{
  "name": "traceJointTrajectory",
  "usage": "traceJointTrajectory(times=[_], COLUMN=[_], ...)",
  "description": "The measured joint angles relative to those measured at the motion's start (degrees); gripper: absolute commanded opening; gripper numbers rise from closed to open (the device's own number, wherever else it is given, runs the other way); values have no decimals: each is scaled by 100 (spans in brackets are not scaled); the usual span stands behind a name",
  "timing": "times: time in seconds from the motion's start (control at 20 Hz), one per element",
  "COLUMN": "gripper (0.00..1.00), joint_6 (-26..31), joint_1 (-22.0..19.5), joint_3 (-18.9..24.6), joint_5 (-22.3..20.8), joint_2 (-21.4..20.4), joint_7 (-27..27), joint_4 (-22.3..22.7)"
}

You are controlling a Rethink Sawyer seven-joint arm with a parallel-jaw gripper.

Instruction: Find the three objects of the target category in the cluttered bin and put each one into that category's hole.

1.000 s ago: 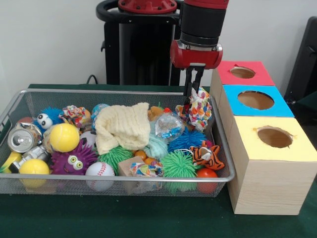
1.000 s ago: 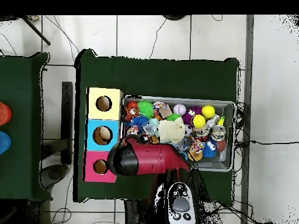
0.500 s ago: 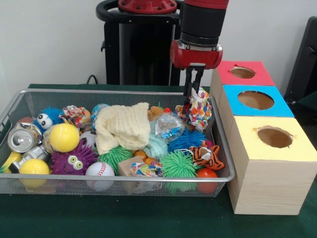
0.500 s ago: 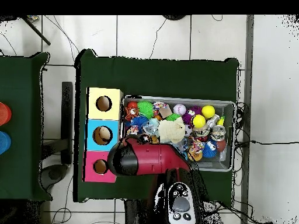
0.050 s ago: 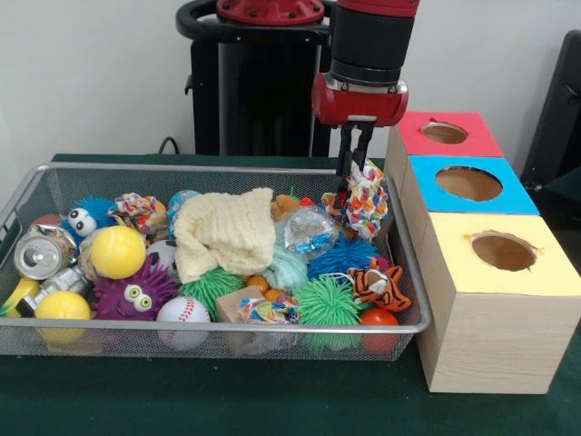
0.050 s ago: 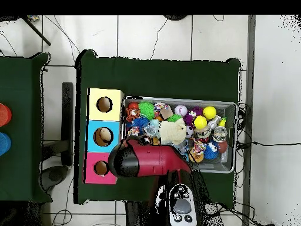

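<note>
At the left end of the wire bin [image 5: 18, 211] lie a crushed can [image 5: 40, 252], 2 yellow balls [image 5: 117, 252] and a purple spiky toy with eyes [image 5: 136, 292]; none of these is near the arm. Toward the middle, a cream knitted cloth [image 5: 223, 232] is draped over the pile, with a baseball [image 5: 182, 311] in front of it near the front wall. Further right come a clear bag of small bits [image 5: 310, 230], a green spiky ball [image 5: 327, 302] and a striped tiger toy [image 5: 381, 283].

At the bin's right back corner the gripper [image 5: 355, 173] hangs straight down. Its 2 dark fingers [image 5: 347, 159] look drawn close together, pinching the top edge of a multicoloured patterned cloth bundle [image 5: 366, 200]. The bundle hangs directly below the jaws, its long axis roughly vertical, its lower end still near the toys beneath; whether it has cleared them cannot be told.

Just right of the bin stand 3 boxes with round holes: the yellow box [image 5: 495, 291] nearest the camera, the blue box [image 5: 470, 186] in the middle, the red box [image 5: 444, 134] furthest back. The red one lies just beside the gripper, nearest to it. In the overhead view the red arm [image 6: 147, 162] covers the gripper, so the grasp cannot be checked there. The coming move probably needs a lift clear of the bin wall, then a short sideways carry toward whichever hole suits.
</note>
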Motion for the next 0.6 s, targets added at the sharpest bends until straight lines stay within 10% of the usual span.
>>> traceJointTrajectory(times=[0.6], gripper=[0], joint_6=[78], joint_1=[0], joint_3=[2], joint_5=[15], joint_2=[-74], joint_7=[0], joint_4=[5])
